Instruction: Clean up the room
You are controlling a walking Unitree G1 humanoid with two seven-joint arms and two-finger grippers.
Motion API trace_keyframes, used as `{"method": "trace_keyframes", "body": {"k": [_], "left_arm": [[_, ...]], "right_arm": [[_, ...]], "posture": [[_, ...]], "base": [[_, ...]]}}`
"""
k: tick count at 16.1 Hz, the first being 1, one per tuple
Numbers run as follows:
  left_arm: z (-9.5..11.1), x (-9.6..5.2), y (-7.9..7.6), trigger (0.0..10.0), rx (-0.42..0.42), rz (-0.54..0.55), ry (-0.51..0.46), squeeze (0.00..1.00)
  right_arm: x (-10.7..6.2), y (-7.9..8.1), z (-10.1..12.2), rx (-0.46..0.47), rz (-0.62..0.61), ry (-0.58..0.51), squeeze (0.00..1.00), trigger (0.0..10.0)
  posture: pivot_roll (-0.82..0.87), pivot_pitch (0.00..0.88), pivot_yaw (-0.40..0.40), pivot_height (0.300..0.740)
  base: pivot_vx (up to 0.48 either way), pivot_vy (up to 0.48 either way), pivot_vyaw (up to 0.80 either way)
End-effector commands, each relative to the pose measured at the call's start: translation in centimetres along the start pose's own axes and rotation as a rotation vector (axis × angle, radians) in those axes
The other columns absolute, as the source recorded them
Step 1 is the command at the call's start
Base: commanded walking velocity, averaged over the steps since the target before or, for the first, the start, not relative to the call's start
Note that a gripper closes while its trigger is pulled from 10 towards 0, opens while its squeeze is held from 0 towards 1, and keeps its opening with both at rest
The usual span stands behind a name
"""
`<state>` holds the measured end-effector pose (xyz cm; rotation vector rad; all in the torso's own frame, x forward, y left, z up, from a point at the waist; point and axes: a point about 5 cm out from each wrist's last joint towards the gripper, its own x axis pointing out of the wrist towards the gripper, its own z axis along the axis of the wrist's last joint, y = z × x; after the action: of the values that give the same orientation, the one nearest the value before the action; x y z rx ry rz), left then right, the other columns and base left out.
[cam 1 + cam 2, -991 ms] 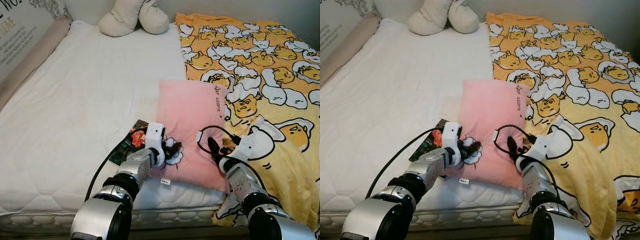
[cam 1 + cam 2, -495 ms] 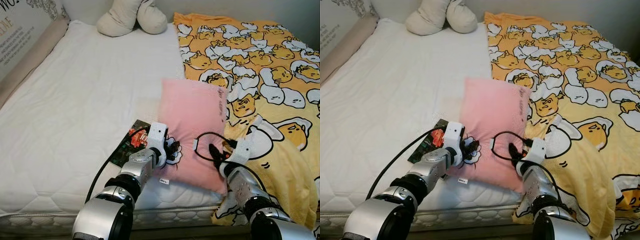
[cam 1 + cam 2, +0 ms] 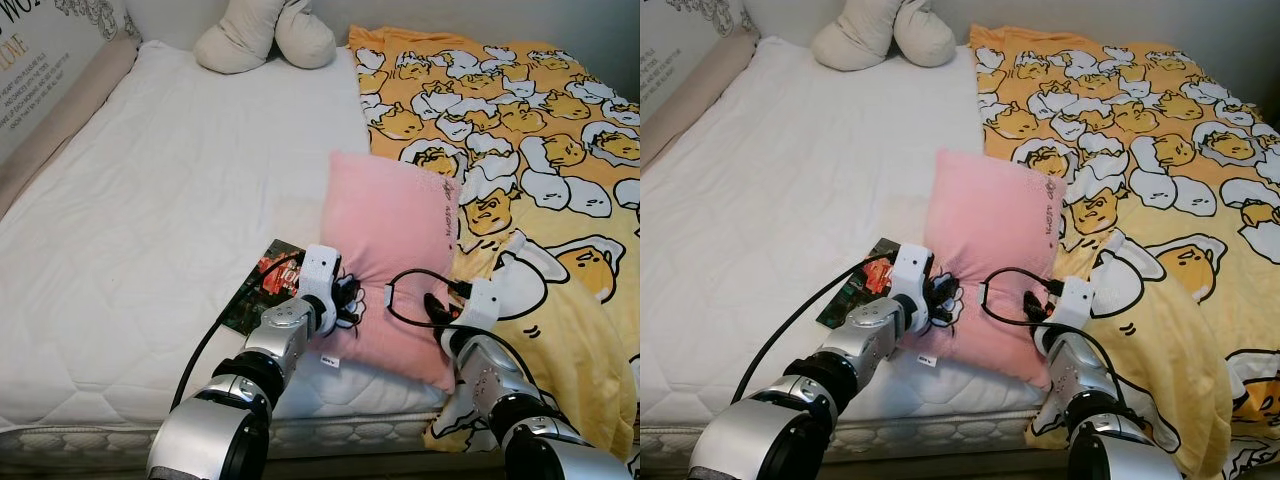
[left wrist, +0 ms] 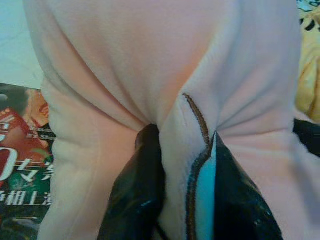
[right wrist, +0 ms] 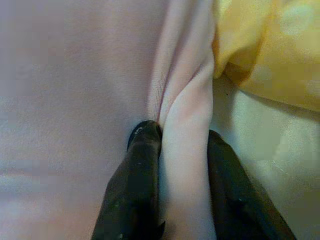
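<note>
The pink pillow (image 3: 395, 262) lay near the foot edge of the bed (image 3: 170, 220), straddling the line between the white mattress and the yellow blanket (image 3: 540, 170), its far end raised. The left end effector (image 3: 343, 300) gripped the pillow by a fold of its top face; the right end effector (image 3: 437, 307) gripped its near right edge, beside the blanket.

The wrist views settled what the head views left vague. In the left wrist view, both black fingers (image 4: 135, 200) were pinched on a fold of pink cloth with a brown stitched line, and a magazine (image 4: 20, 165) lay just beside and partly under the pillow. In the right wrist view, the fingers (image 5: 132, 195) squeezed a ridge of pillow edge, with yellow blanket close by.

The head views showed the wider bed: a beige cushion (image 3: 265, 35) at the far end, a padded headboard panel (image 3: 50, 90) along the left, and a broad stretch of bare white mattress left of the pillow. The left arm passed over the magazine's corner (image 3: 262, 280).
</note>
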<state>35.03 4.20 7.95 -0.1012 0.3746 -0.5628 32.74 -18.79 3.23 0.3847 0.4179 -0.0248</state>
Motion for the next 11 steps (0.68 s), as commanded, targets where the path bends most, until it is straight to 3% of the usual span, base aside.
{"method": "trace_keyframes", "body": {"k": [1,4,8,11], "left_arm": [[-0.7,-0.2,0.2,0.0,-0.002,0.01,0.021,0.0],[-0.1,-0.2,0.7,0.0,-0.006,0.038,0.006,0.0],[0.5,-0.3,1.0,0.0,0.009,0.023,-0.018,0.0],[3.3,0.1,0.8,0.0,0.08,-0.009,-0.087,0.0]], "right_arm": [[-0.9,-1.6,-2.9,-0.002,-0.075,0.127,0.0,0.0],[-0.5,-1.0,-1.6,-0.035,-0.051,0.071,0.0,0.0],[-0.5,-1.4,-1.2,-0.004,-0.062,0.052,0.0,0.0],[0.3,0.0,1.8,-0.016,-0.012,-0.056,0.0,0.0]], "posture": [[0.09,0.102,-0.002,0.74],[0.08,0.068,-0.007,0.74],[0.07,0.016,-0.006,0.74],[0.08,0.0,-0.001,0.74]], "base": [[0.0,0.0,0.0],[0.0,0.0,0.0],[0.0,0.0,0.0],[0.0,0.0,0.0]]}}
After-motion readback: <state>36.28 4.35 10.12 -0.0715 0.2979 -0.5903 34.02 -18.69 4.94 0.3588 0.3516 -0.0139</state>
